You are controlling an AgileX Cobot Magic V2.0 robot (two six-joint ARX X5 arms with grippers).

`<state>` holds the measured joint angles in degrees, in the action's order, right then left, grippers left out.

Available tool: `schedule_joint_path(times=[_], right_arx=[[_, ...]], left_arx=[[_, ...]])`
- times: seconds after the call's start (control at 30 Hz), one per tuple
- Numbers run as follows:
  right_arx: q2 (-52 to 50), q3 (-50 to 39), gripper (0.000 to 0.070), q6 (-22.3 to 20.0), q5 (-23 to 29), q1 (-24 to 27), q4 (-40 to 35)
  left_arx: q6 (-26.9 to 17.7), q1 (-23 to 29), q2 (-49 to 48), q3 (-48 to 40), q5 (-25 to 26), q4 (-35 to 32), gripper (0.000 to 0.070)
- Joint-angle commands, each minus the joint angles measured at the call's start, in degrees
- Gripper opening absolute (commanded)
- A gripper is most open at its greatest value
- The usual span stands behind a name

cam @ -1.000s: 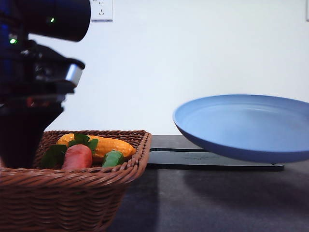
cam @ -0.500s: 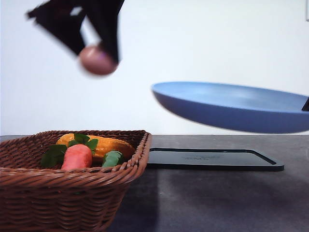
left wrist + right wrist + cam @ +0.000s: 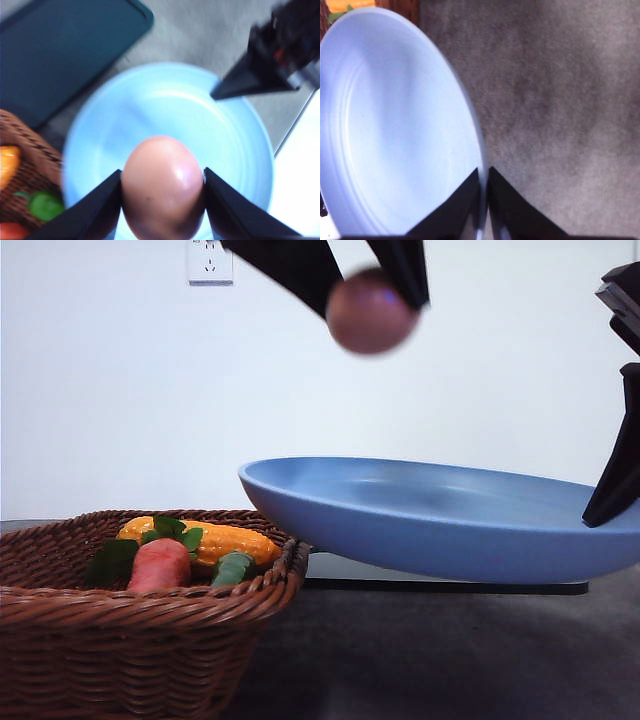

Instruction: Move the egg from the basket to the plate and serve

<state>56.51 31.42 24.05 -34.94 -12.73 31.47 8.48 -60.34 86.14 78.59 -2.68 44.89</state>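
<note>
Egg, clamped in left claw, now hovering above plate that right claw, pinching its rim, has been sliding underneath for release.

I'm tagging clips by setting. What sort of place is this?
Probably a lab tabletop staged as a mock kitchen: a bare white wall with a socket, a gray table, and a wicker basket holding toy vegetables.
</note>
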Motion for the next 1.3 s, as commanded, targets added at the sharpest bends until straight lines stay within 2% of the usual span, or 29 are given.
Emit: schedule_joint_path(times=[0.0, 0.37, 0.83, 1.0, 1.13, 1.27], right_arx=[[0.4, 1.0, 0.0000, 0.4, -0.5, -0.3, -0.5], [0.4, 1.0, 0.0000, 0.4, -0.6, -0.3, -0.6], [0.3, 1.0, 0.0000, 0.4, -0.7, -0.3, -0.6], [0.3, 1.0, 0.0000, 0.4, -1.1, -0.3, -0.9], [0.3, 1.0, 0.0000, 0.4, -1.1, -0.3, -1.0], [0.3, 1.0, 0.0000, 0.4, -1.1, -0.3, -1.0]], left_arx=[[-0.5, -0.8, 2.1, 0.9, 0.0, -0.8, 0.0138], [-0.8, -0.9, 10.3, 0.9, 0.0, -1.3, 0.0139], [-1.9, -1.2, 12.7, 0.9, 0.0, -3.6, 0.0142], [-1.9, -1.2, 12.7, 0.9, 0.0, -3.8, 0.0202], [-2.1, -1.2, 12.8, 0.9, 0.0, -3.8, 0.0216], [-2.1, -1.2, 12.8, 0.9, 0.0, -3.9, 0.0318]])
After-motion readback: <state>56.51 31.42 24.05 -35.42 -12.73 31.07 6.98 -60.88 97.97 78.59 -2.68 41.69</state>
